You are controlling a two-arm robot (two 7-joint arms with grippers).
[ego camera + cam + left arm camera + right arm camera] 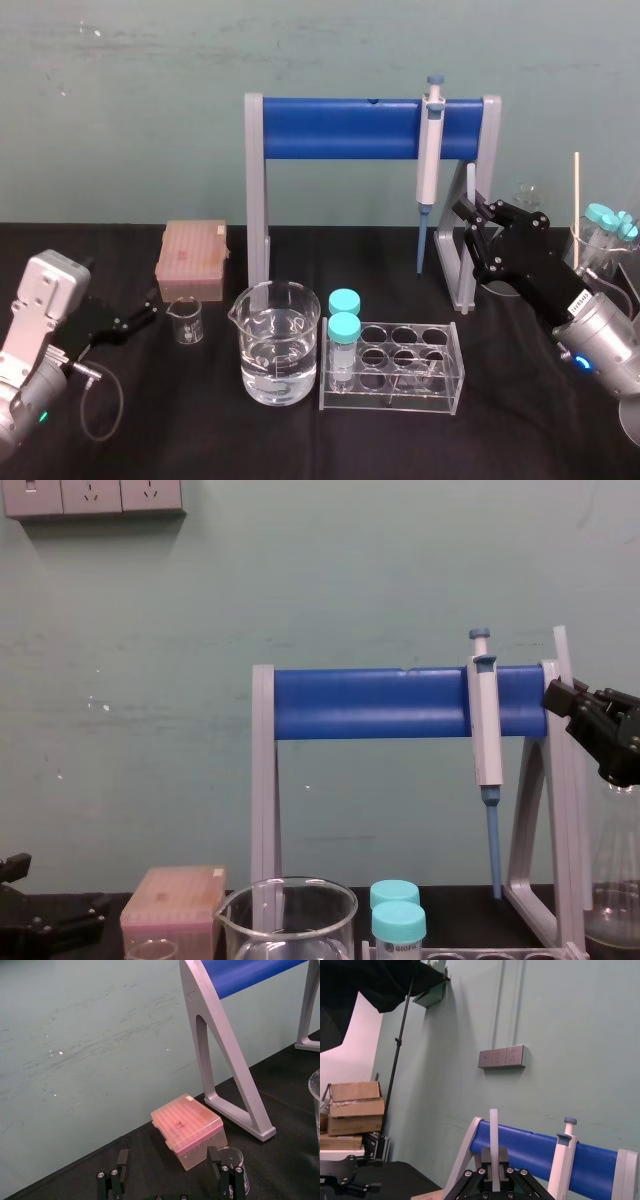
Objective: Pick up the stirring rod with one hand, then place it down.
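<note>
Standing upright between the closed fingers of the right gripper (473, 216) is the stirring rod (470, 185), a thin whitish translucent stick. Its top end rises above the fingers, in front of the right leg of the stand (340, 128).

- Right wrist view: rod (493, 1130) clamped at the centre of the gripper (494, 1162).
- Chest view: rod tip (559, 652) reaches just above the stand's blue bar, with the gripper (556, 698) at bar height.
- Pipette (431, 150): white and blue, hanging from the bar just beside the rod.
- Test-tube rack (395, 372): clear, front centre of the black desk (520, 425). It holds two teal-capped tubes (344, 325) at its left end.
- Large beaker (278, 345): part-filled with clear liquid, just left of the rack.
- Small beaker (185, 320): farther left.
- Pink tip box (191, 258): behind the small beaker.
- Left gripper (150, 308): low over the desk beside the small beaker. Its fingers (117, 1165) are spread wide apart and hold nothing.
</note>
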